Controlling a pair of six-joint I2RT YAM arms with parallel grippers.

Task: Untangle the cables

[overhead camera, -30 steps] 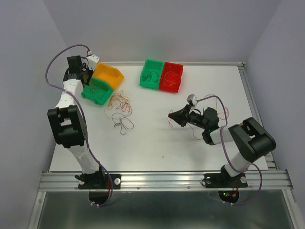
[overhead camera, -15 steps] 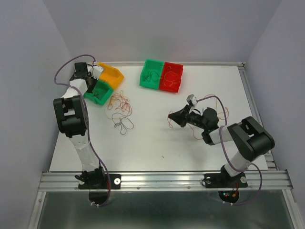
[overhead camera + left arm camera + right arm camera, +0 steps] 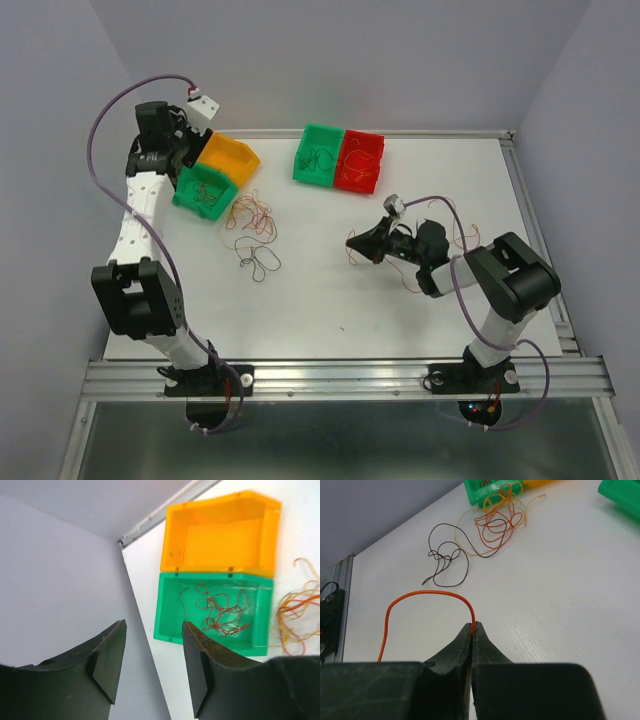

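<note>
The right gripper (image 3: 472, 626) pinched an orange cable (image 3: 427, 593) tight, just right of the middle of the table (image 3: 320, 300). The left gripper (image 3: 153, 626) gaped empty over the far-left corner.

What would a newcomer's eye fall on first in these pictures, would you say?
Probably the right gripper, shut on an orange wire that arches up from its tips, right of centre. Next, the bright orange bin and green bin side by side at the far left, with a loose tangle of red and orange wires beside them. The left gripper hangs open above that corner.
</note>
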